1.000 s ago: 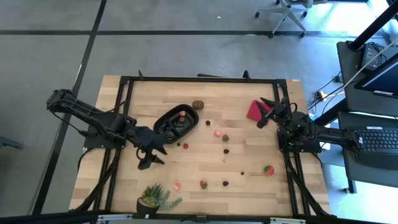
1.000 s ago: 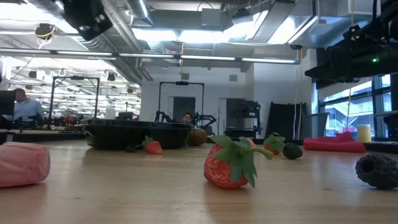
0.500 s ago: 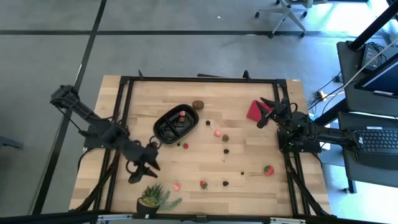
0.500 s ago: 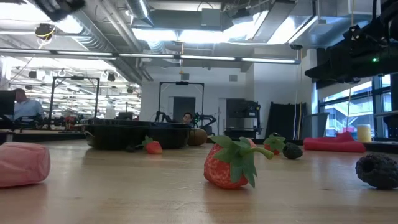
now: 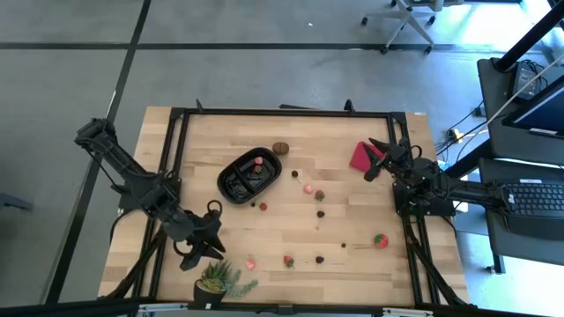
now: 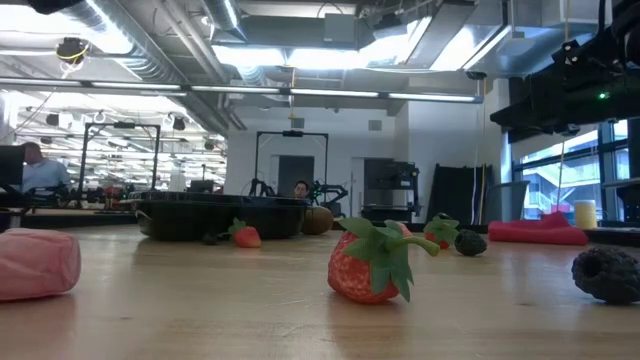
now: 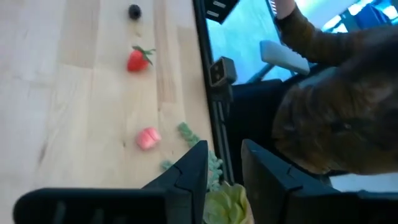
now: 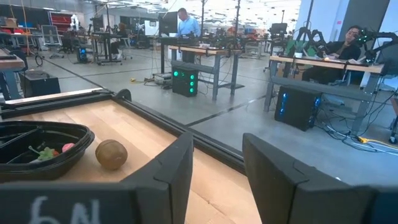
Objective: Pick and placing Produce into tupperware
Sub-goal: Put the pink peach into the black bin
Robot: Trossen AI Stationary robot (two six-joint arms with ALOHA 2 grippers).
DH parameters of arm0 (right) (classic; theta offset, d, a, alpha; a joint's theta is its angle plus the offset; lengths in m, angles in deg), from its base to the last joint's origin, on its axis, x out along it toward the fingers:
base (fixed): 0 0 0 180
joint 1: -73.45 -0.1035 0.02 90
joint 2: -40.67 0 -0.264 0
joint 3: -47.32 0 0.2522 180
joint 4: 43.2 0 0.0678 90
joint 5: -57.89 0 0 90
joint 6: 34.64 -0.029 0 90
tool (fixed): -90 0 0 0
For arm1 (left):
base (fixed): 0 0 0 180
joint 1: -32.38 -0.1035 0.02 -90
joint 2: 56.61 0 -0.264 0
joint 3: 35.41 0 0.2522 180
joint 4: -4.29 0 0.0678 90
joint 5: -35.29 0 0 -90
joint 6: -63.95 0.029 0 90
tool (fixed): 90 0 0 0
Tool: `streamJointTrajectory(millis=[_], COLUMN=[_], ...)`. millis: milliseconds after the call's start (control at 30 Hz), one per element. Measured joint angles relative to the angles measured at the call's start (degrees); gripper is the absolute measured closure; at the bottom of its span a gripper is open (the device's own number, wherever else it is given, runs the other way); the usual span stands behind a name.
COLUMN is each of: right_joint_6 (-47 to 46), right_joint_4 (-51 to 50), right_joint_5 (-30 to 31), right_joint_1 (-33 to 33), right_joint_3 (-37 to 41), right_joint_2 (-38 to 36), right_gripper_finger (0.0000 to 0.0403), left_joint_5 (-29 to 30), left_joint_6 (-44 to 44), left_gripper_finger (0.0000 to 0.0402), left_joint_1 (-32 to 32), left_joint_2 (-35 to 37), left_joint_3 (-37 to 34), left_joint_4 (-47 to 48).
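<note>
One tupperware (image 5: 249,174) well apart from our left gripper (image 5: 204,249) — fingers narrowly parted, empty — pink produce piece (image 5: 250,263) nearby

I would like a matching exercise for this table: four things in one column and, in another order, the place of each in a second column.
Things:
1. brown round fruit
2. potted plant
3. red square object
4. black tray

Places:
A. at the table's near edge, beside the left tool
B. below the right tool
C. just beyond the tray's far end
D. left of the table's centre, with red pieces inside

Pairs: 1-C, 2-A, 3-B, 4-D
</note>
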Motion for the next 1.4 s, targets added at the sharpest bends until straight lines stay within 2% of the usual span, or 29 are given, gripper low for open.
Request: streamJointTrajectory(millis=[233,300,533,667,867,1067,1167,1333,1400], right_joint_6=[0.1,0.1,0.2,0.1,0.1,0.0,-1.2,-1.5,-1.5], right_joint_4=[0.0,0.0,-0.2,-0.2,-0.2,-0.2,-0.2,-0.2,-0.2], right_joint_5=[0.0,0.0,0.0,0.0,0.0,0.0,0.0,0.0,0.0], right_joint_1=[0.0,0.0,0.0,0.0,0.0,0.0,0.0,0.0,0.0], right_joint_3=[0.0,0.0,0.0,0.0,0.0,0.0,0.0,0.0,0.0], right_joint_2=[0.0,0.0,0.0,0.0,0.0,0.0,0.0,0.0,0.0], right_gripper_finger=[0.0260,0.0260,0.0260,0.0260,0.0260,0.0260,0.0260,0.0260,0.0260], left_joint_5=[-0.4,-1.0,2.4,1.6,1.5,5.0,4.7,9.8,9.8], left_joint_6=[-0.1,0.5,3.1,3.8,3.1,4.0,7.5,9.5,10.7], left_gripper_finger=[0.0282,0.0261,0.0160,0.0129,0.0118,0.0126,0.0124,0.0123,0.0126], left_joint_1=[0.0,0.0,-0.3,-0.2,1.0,0.8,0.8,0.3,0.2], left_joint_2=[0.0,0.0,0.0,0.0,0.0,0.0,0.0,-1.2,-2.7], left_joint_3=[0.0,0.0,0.0,0.0,0.0,0.0,0.0,0.1,0.1], left_joint_4=[0.1,0.2,0.2,0.2,-2.2,-5.2,-5.3,-4.2,-3.5])
